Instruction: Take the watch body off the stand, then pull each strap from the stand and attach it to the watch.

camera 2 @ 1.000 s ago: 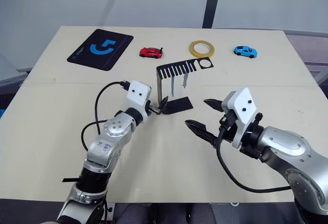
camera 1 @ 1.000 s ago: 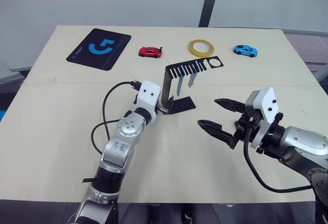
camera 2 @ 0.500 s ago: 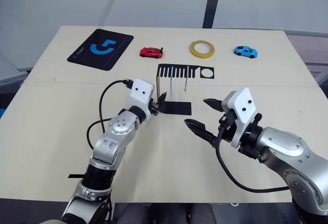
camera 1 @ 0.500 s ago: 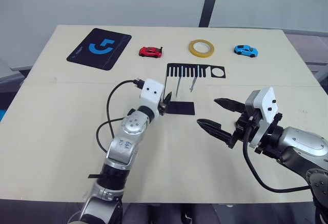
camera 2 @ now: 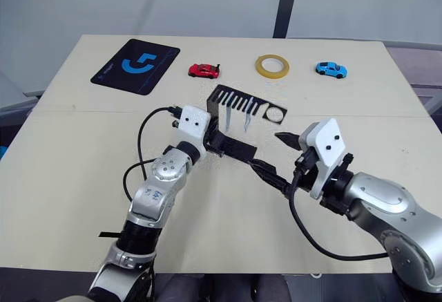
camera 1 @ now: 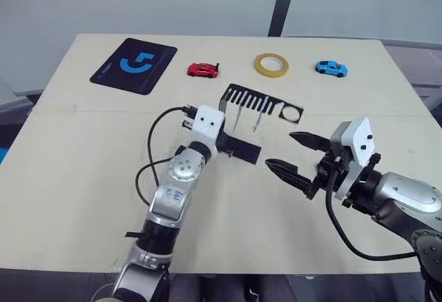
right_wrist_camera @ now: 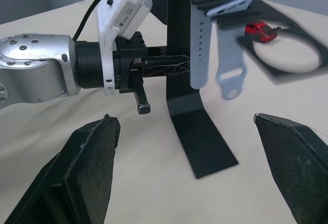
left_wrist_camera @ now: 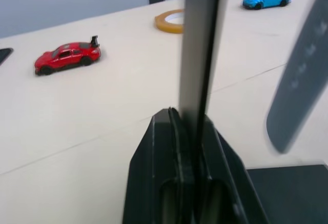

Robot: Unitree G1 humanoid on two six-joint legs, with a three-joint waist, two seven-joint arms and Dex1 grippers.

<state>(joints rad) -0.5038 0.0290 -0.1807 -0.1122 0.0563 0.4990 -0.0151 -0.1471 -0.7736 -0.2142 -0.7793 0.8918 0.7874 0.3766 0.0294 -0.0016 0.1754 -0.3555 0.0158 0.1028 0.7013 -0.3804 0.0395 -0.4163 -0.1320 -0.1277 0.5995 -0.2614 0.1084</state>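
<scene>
**Desk:** Where are you, biggest thing first?

**Operator:** The worktop [camera 1: 83,177] carries everything. The stand [camera 1: 243,151] sits mid-worktop, turned so its comb plate angles to the right and slightly toward me. I can't tell whether its base is flat down or slightly raised. My left claw [left_wrist_camera: 187,119] is clamped on the upright post, low down, fingers closed tight on the thin metal. My right claw [camera 1: 279,150] is spread wide, just right of the base and touching nothing.

**Desk:** And the task pieces?

**Operator:** Both straps [right_wrist_camera: 199,44] hang from the comb slots. They are pale grey-blue, narrow and limp, side by side, with their lower ends free above the base. The hole [camera 1: 293,113] at the plate's right end is empty; I see worktop through it.

**Desk:** So the step is a strap pull?

**Operator:** That's my reading: left braces, right pulls. To do it well, I'd hold the left grip firm so the light stand can't swing. I'd bring the right claw up between base and plate, then close on one strap only, near its top where it meets the slot. The nearer strap [right_wrist_camera: 228,55] looks easier to reach. Then I'd draw it along the slot toward the open edge, not straight down. The straps are soft, so a low pinch would just bend one, and a skewed tug could jam it or tip the stand.
</scene>
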